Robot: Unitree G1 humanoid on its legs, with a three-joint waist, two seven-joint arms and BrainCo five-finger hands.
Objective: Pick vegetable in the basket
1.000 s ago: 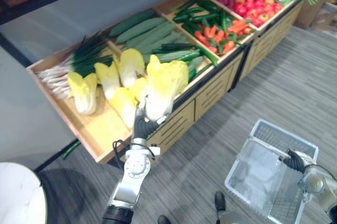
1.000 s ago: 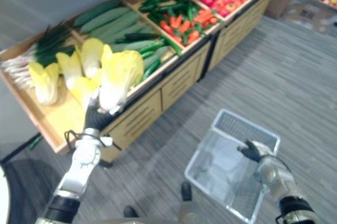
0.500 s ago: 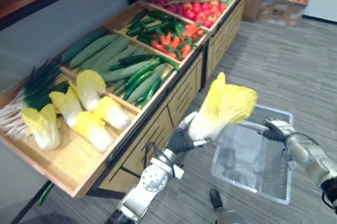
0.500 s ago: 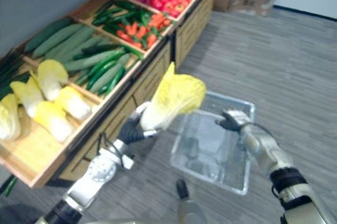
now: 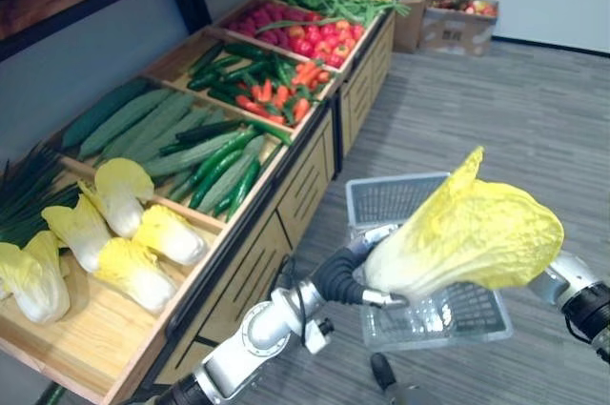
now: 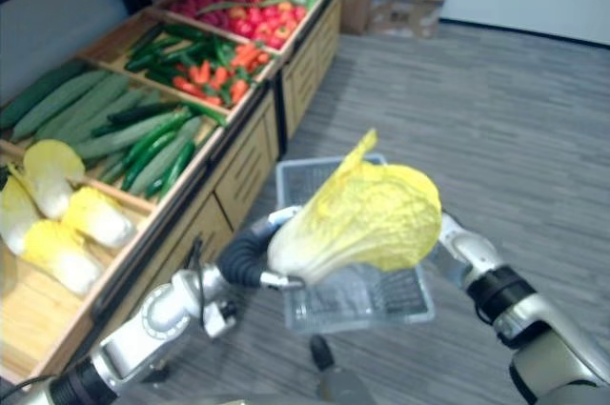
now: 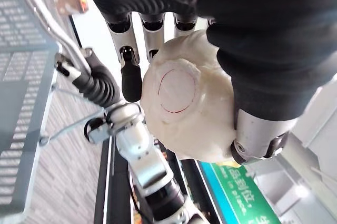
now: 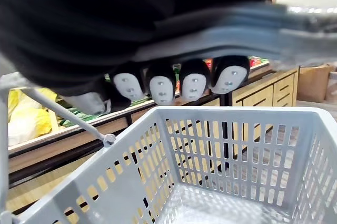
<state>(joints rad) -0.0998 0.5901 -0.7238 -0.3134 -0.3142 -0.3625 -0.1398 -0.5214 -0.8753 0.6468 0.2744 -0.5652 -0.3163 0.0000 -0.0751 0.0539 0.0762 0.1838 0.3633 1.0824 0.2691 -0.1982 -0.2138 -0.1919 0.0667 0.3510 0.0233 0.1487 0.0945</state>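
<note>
A big yellow napa cabbage (image 5: 467, 233) hangs in the air with my left hand (image 5: 341, 276) shut round its white stem end (image 7: 184, 97). It hovers over the near part of a grey plastic basket (image 5: 391, 200), hiding much of it. My right hand (image 6: 457, 248) holds the basket from the right, behind the cabbage. In the right wrist view its fingers (image 8: 179, 84) curl over the basket's grey handle (image 8: 237, 18), and the basket's inside (image 8: 237, 145) has nothing in it.
A long wooden display stand (image 5: 315, 152) runs along my left with more napa cabbages (image 5: 124, 233), cucumbers (image 5: 143, 124), peppers and carrots (image 5: 276, 91), tomatoes (image 5: 295, 33) and green beans. Cardboard boxes (image 5: 457, 24) stand at the far wall. Grey floor lies to the right.
The camera has swung right. My left hand has carried the cabbage away from the stand and over the basket. The basket, held by my right hand, now sits under the cabbage.
</note>
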